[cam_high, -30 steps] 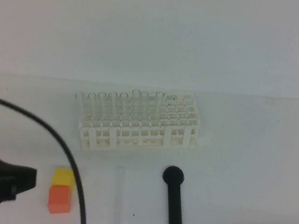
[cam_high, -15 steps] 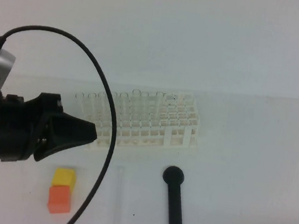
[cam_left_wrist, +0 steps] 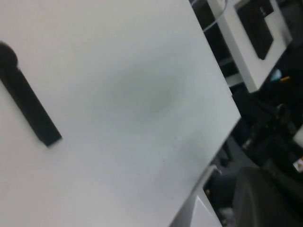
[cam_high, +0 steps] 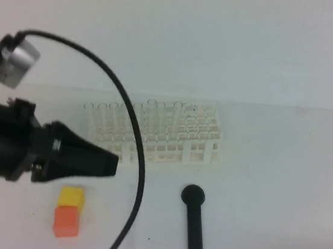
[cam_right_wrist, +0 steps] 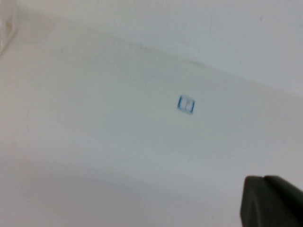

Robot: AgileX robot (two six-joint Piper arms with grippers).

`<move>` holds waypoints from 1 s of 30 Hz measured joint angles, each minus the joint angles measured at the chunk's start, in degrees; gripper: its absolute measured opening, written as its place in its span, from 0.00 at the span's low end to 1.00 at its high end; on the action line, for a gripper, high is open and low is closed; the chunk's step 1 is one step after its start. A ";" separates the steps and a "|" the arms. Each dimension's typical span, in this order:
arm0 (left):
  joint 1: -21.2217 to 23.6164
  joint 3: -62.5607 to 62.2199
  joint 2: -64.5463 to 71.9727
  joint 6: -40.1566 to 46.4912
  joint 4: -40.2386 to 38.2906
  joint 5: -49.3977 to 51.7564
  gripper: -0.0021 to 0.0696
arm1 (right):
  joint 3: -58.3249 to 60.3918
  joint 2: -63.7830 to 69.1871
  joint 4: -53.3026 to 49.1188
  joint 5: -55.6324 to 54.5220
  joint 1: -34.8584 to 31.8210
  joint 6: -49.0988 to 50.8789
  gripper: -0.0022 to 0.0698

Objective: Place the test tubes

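White counter (cam_high: 267, 191) below a pale wall (cam_high: 196, 31): left tool (cam_high: 110, 165) at 8 o'clock of the test-tube rack (cam_high: 153, 132), right tool (cam_right_wrist: 272, 201) near the 3 o'clock blue mark (cam_right_wrist: 185, 104); neither tool's state can be told.

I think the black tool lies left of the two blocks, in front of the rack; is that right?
No: the high view shows the tool right of the yellow block and orange block, in front of the rack. The left gripper hovers near the blocks; the right gripper shows only in its wrist view.
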 joint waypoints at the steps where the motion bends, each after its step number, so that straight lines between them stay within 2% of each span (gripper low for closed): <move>1: 0.00 -2.32 0.00 -2.22 1.12 -0.15 0.03 | 0.12 0.00 0.85 -2.41 0.00 0.00 0.03; 4: 0.00 -11.94 0.42 -11.52 7.69 -0.42 0.03 | 0.23 0.00 7.06 -11.82 0.00 1.21 0.03; 6: 0.00 -17.93 1.55 -21.25 16.34 1.25 0.03 | 0.23 0.00 10.75 -17.77 0.00 1.72 0.03; 10: -1.05 -23.18 3.29 -28.38 29.83 5.28 0.03 | 0.23 0.00 14.71 -29.26 0.00 4.37 0.03; 13: -5.33 -22.90 3.39 -31.64 35.85 5.77 0.03 | 0.23 0.00 16.98 -37.42 0.00 13.99 0.03; 16: -14.19 -22.56 4.19 -39.43 47.89 5.78 0.03 | 0.08 -0.01 17.11 -39.49 0.00 23.00 0.03; 19: -24.15 -22.56 6.18 -47.09 58.49 6.45 0.03 | -4.29 -0.01 14.37 -27.67 0.00 26.41 0.03; 22: -32.49 -22.56 9.08 -54.31 64.85 6.01 0.03 | -12.41 0.88 12.06 -13.05 0.00 25.83 0.03; 25: -36.43 -22.56 13.26 -57.95 65.59 3.75 0.03 | -20.31 5.89 10.82 0.25 0.00 20.41 0.03; 30: -37.07 -22.56 18.42 -58.55 62.53 2.08 0.03 | -31.62 17.98 10.27 20.06 0.00 4.80 0.03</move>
